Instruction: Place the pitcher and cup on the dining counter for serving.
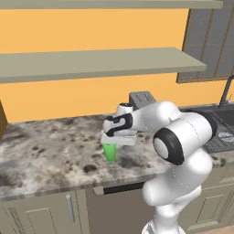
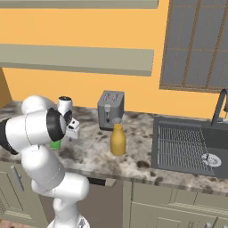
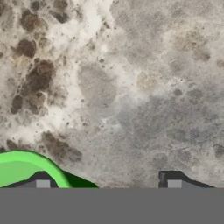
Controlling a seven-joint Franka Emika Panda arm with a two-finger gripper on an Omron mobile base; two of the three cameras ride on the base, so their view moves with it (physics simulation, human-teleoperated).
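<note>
Cup (image 1: 109, 151), a small green handleless tumbler at centre of the left base view on the marble counter (image 1: 45, 155), looks light, rigid and slick, best pinched across its rim under the gripper (image 3: 107, 186), whose jaws stand apart around one side.

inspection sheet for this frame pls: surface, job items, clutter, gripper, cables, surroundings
Surface: mottled marble counter, built-in sink at its right end.
Job's things: green cup upright on the counter, directly under the hand; yellow pitcher upright, in front of the toaster, apart from the cup.
Clutter: grey toaster against the wall.
Grippers: gripper over the cup, fingers spread; cup rim sits by one finger, not centred between them, not clamped.
Cables: nothing seen.
Surroundings: orange wall, two shelves, window, faucet.
</note>
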